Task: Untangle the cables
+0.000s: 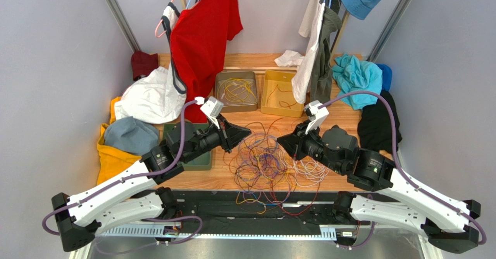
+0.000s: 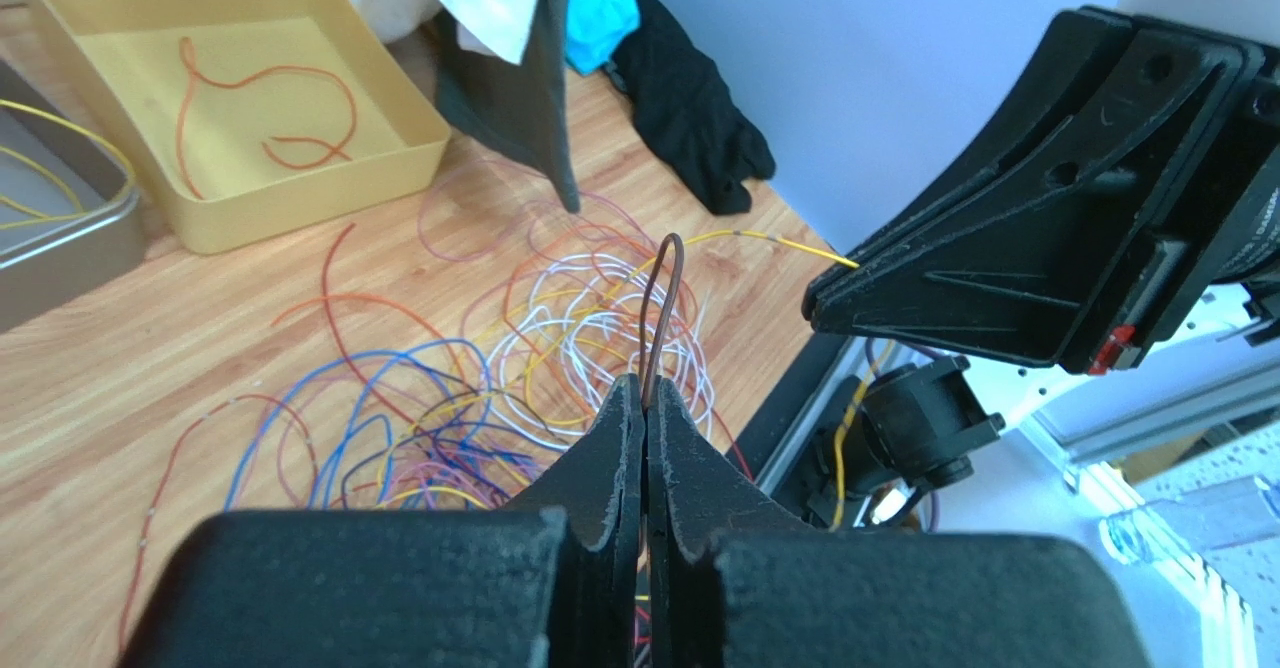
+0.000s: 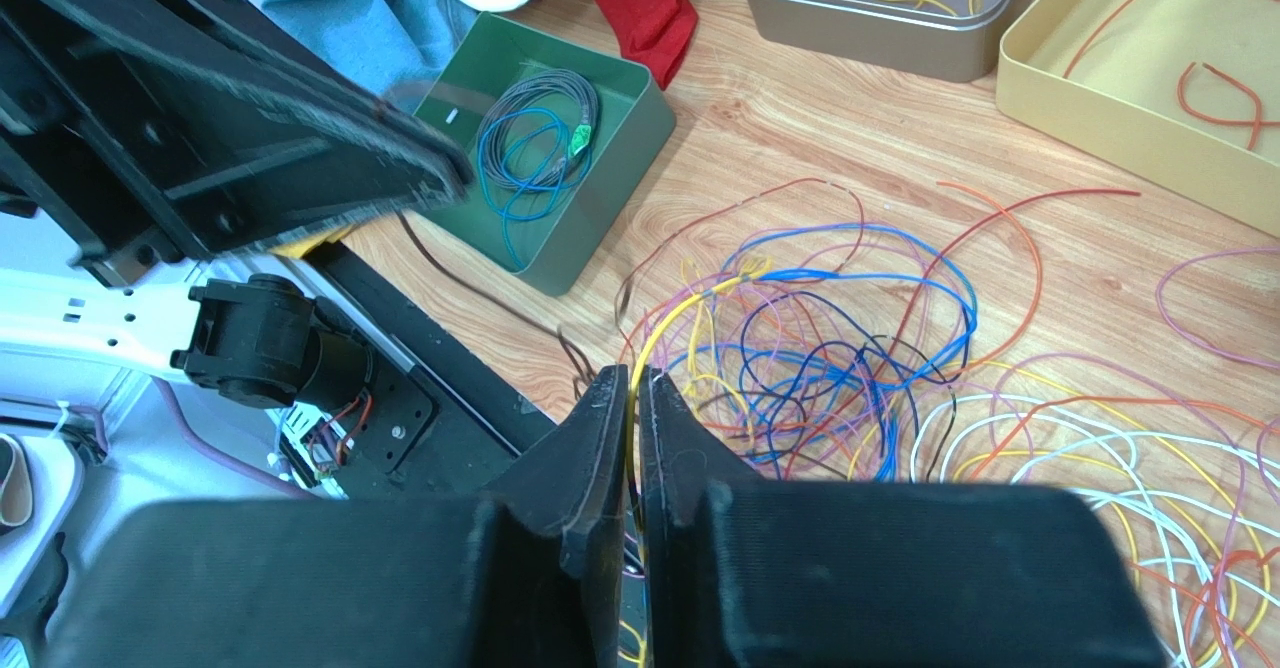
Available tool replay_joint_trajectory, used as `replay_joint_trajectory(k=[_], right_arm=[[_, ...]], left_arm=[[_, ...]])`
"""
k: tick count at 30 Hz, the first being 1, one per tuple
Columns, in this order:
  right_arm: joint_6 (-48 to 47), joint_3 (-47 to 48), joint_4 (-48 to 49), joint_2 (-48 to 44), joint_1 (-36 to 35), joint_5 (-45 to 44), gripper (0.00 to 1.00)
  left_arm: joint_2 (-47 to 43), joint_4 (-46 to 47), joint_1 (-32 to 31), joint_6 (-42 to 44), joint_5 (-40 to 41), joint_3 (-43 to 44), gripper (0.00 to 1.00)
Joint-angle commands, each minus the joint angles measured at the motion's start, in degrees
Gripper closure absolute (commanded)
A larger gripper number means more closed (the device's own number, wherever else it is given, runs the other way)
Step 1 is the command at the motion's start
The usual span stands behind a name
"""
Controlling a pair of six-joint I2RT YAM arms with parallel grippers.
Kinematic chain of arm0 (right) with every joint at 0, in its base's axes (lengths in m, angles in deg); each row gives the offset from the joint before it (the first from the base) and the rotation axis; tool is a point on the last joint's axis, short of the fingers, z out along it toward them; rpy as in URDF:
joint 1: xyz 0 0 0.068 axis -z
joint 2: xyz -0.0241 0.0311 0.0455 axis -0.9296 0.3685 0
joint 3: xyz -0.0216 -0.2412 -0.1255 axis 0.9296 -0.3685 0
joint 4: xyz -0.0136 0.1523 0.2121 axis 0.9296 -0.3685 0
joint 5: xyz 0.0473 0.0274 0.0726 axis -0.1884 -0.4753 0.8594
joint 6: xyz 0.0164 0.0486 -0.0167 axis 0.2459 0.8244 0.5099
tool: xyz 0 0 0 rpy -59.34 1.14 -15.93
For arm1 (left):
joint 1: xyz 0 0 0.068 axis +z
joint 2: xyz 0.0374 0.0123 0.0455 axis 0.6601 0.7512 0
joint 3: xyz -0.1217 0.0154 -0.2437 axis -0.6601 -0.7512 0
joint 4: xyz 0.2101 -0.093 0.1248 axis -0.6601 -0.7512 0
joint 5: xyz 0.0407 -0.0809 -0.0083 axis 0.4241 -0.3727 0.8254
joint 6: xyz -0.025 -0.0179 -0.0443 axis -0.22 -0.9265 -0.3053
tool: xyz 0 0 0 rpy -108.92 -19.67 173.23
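A tangle of thin cables [image 1: 270,163] in blue, purple, yellow, orange, red and white lies on the wooden table between my two grippers; it also shows in the left wrist view [image 2: 496,383] and the right wrist view [image 3: 842,353]. My left gripper [image 2: 646,391] is shut on a brown cable [image 2: 664,301] that loops up out of its tips; in the top view it hangs over the tangle's left side [image 1: 243,135]. My right gripper [image 3: 633,380] is shut on a yellow cable [image 3: 684,316] that runs into the pile; in the top view it is at the tangle's right [image 1: 284,141].
A grey tray [image 1: 236,90] holds yellow cables. A yellow tray [image 1: 281,93] holds orange cables. A green box [image 3: 559,166] holds coiled blue and grey cables. Clothes hang at the back and lie round the table. Cables spill over the black front rail [image 1: 262,204].
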Motion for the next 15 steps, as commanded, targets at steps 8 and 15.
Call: replay_joint_trajectory(k=[8,15], right_arm=[[-6.36,11.54,-2.38,1.43,0.12,-6.22,1.0],[-14.89,40.35,-8.46,12.33,0.12,-8.16,1.0]], left_arm=[[3.73,-14.35,0.42,-3.5,12.63,2.53,1.0],[7.62,-17.61,2.27,-9.84,14.31,-2.73,1.0]])
